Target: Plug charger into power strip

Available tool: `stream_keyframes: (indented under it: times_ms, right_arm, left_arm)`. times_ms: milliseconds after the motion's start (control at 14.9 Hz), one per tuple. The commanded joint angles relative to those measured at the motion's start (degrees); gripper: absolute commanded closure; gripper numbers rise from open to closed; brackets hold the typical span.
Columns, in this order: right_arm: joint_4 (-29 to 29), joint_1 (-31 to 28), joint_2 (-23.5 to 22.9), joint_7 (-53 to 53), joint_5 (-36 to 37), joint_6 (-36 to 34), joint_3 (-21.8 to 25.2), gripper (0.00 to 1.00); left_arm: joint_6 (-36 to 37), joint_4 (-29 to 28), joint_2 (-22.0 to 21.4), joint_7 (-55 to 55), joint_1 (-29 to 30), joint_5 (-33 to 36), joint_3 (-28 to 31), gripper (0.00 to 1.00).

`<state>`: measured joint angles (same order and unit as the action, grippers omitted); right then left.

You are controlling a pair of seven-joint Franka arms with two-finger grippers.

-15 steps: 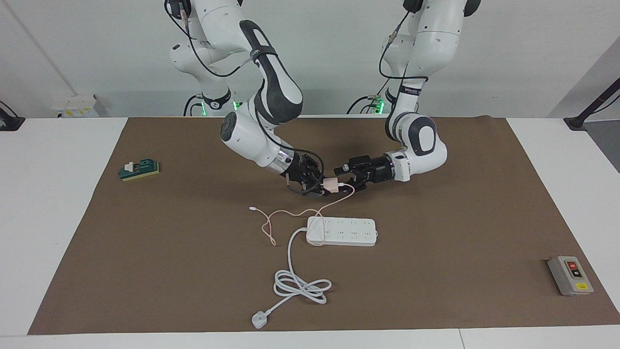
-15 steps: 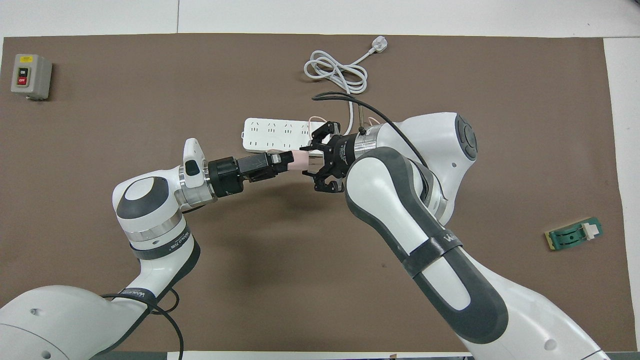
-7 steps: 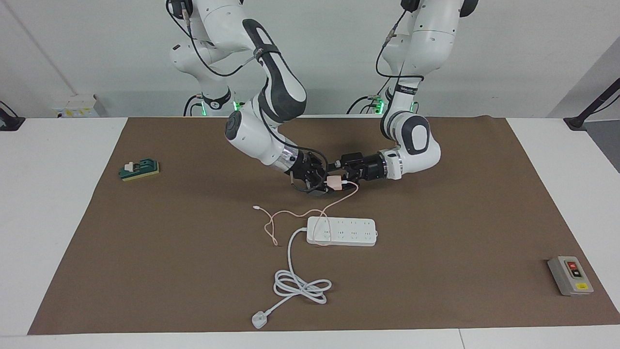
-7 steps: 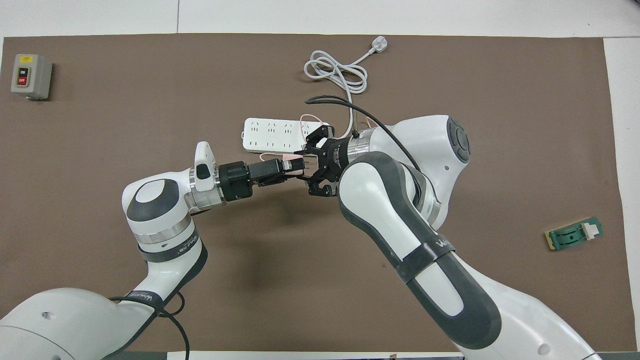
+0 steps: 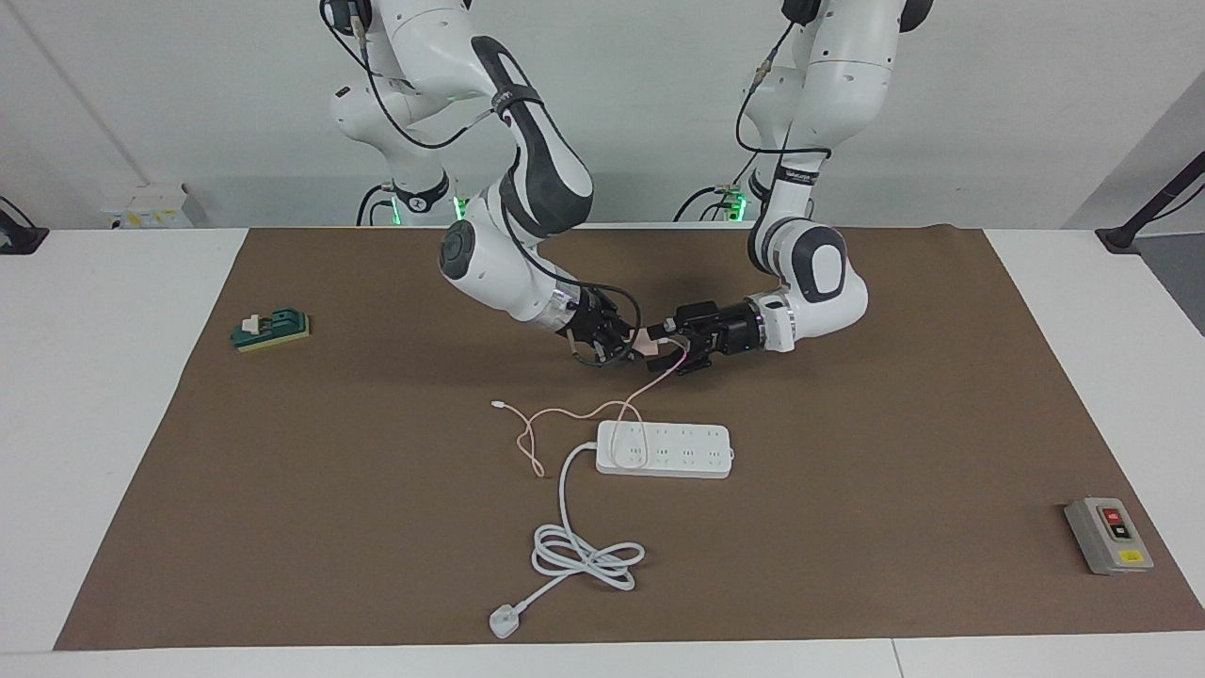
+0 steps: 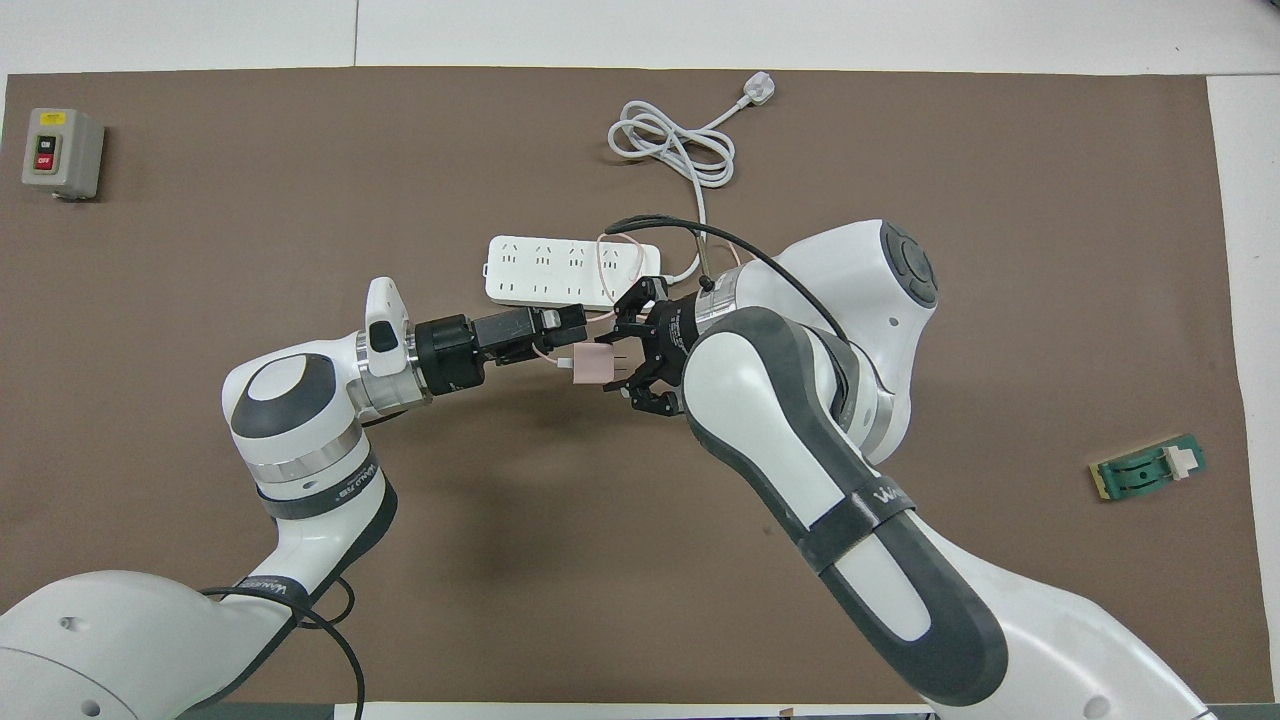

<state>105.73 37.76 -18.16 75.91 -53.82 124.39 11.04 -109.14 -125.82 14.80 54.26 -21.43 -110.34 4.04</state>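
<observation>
- Right gripper (image 5: 629, 345), frame centre in the facing view: fingertips clamped on the small pale pink cube-shaped charger (image 5: 646, 344), raised above the brown mat (image 5: 847, 452).
- Left gripper (image 5: 680, 350), just right of it: fingers spread, beside the charger; contact indiscernible.
- Thin pink cable (image 5: 565, 415) trails onto the long flat white power strip (image 5: 664, 449), lower centre.
- Charger prongs hidden.

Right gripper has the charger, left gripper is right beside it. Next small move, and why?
Probably carry the charger over the power strip and turn its prongs down toward a socket. The right gripper is shut on it in the air, over bare mat nearer the robots than the strip. The left gripper is open beside it, holding nothing. The pink cable trails across the strip's end, so move gently.
</observation>
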Motion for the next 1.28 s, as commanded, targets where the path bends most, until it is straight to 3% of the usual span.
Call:
stream_keyframes:
  times_ms: [0,1208]
  right_arm:
    - [2.1,-0.8,2.1,-0.7,1.2,-0.7,-0.4,1.0]
    - [2.3,-0.8,2.1,-0.8,1.3,-0.2,-0.4,1.0]
  left_arm:
    - [1.7,-0.7,-0.8,0.1,1.6,1.0,-0.1,0.0]
    - [2.9,-1.2,-1.2,-0.3,1.6,8.6,0.0,0.0]
